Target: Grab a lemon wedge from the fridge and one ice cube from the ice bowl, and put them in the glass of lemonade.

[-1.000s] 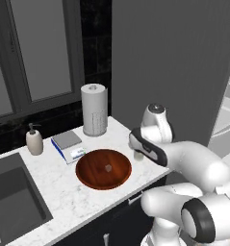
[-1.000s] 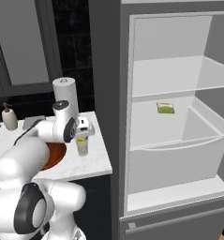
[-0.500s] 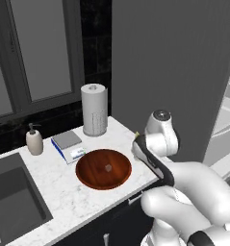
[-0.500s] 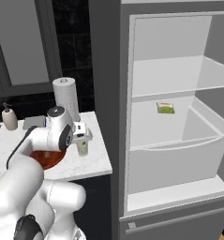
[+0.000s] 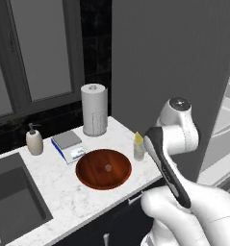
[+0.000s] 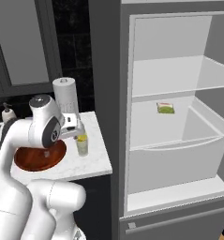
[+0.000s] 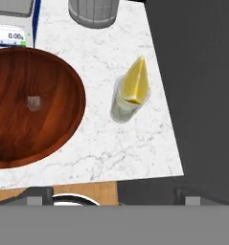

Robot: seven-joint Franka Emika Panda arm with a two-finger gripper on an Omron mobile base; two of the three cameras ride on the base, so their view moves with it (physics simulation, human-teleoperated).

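the pincer (image 7: 108, 198) stands with its tips wide apart and nothing between them, hanging above the front edge of the marble surface (image 7: 135, 148). just ahead of it is the glass of lemonade (image 7: 125, 103), with a lemon wedge (image 7: 133, 83) already sitting point-up in its mouth. beside the glass, close but not touching, lies the ice bowl (image 7: 34, 110), and one pale ice cube (image 7: 34, 102) rests near its middle. past these stand a paper-towel roll (image 5: 95, 109), a small scale (image 5: 68, 145) and a soap dispenser (image 5: 34, 140). the fridge (image 6: 179, 117) is open to the right, with a small green-and-white packet on its shelf.

the wedge part looks done, so the step in hand is probably the ice. to do it well, swing over the bowl's centre, come straight down with the tips either side of the cube, and clear the bowl's rim. close gently: a cube this small may well slide on the smooth wood. lift high before crossing to the glass so as not to knock it.
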